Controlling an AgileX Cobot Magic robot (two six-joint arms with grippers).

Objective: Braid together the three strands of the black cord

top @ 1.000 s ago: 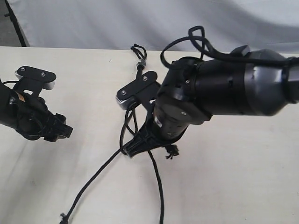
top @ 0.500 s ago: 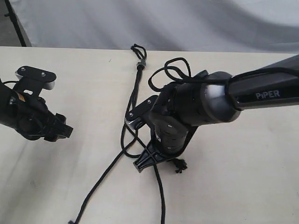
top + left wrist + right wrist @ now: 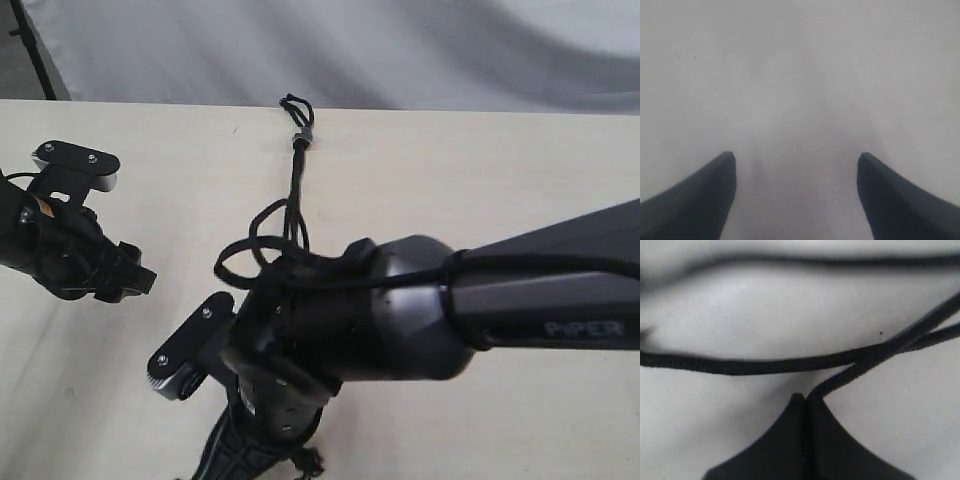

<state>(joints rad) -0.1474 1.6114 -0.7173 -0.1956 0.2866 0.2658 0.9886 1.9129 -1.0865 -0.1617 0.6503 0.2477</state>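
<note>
Cream table (image 3: 520, 170), pale grey backdrop (image 3: 300, 50)

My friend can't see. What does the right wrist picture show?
The shut right end effector pinches one black strand at its tip. A second strand crosses it over the pale table, and a third strand runs blurred beyond.

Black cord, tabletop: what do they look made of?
Black cord: woven textile, possibly nylon or polyester. It looks matte, shows a fine ribbed weave along the strand in the right wrist view, and lies limp in loops. Tabletop: pale cream, smooth and matte, with no grain visible. It may be laminate or painted board; the look does not settle which.
</note>
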